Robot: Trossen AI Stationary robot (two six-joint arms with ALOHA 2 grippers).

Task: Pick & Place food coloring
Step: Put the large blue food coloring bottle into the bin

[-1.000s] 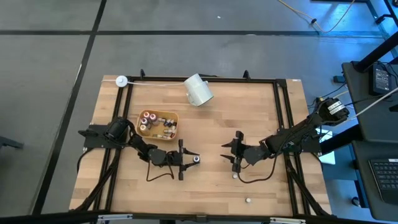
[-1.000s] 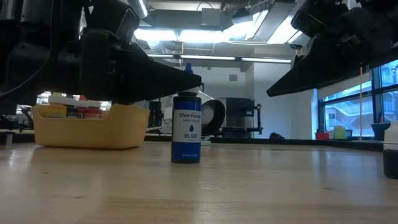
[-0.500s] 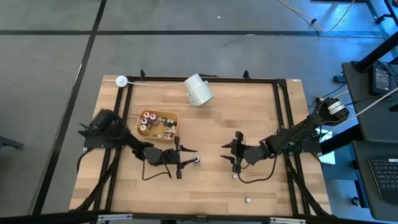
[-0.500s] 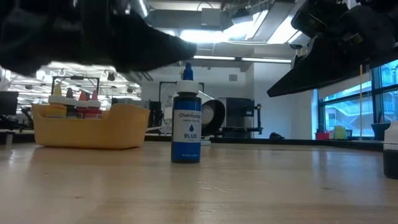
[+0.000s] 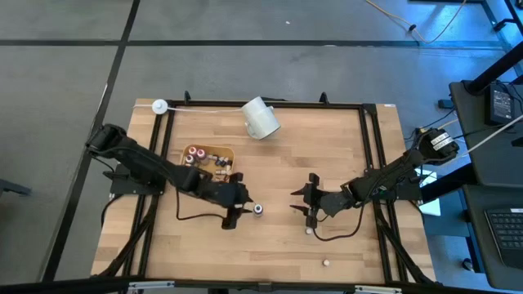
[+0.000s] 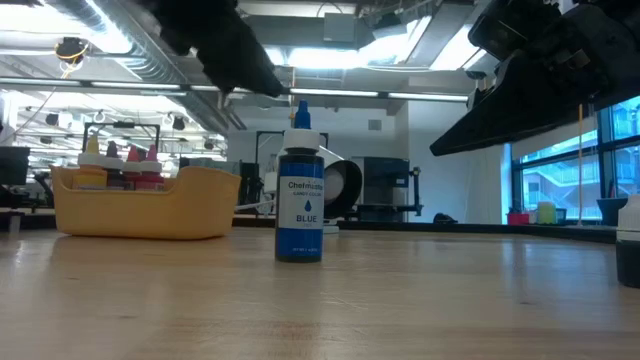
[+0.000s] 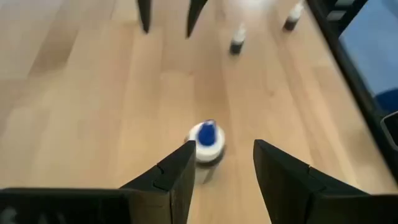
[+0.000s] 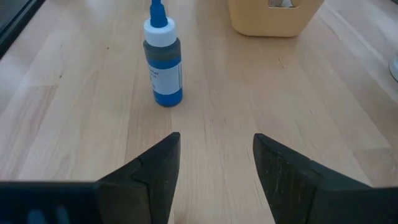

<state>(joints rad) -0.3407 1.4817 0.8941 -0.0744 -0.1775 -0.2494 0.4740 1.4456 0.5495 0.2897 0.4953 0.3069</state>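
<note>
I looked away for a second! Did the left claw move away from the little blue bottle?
Yes. The left claw has pulled up and back a little, leaving the small blue dropper bottle standing alone.

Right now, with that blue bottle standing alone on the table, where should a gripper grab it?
Around its round body, from above. The blue bottle stands upright and alone, and its blue tip is too thin to pinch. The part-open left gripper is higher and to one side, tilted, so it must move forward and down.

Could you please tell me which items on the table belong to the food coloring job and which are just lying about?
Job: blue food coloring bottle, bottles in the yellow tray, loose bottles, left gripper, right gripper.
Lying about: white cup, white disc.
</note>
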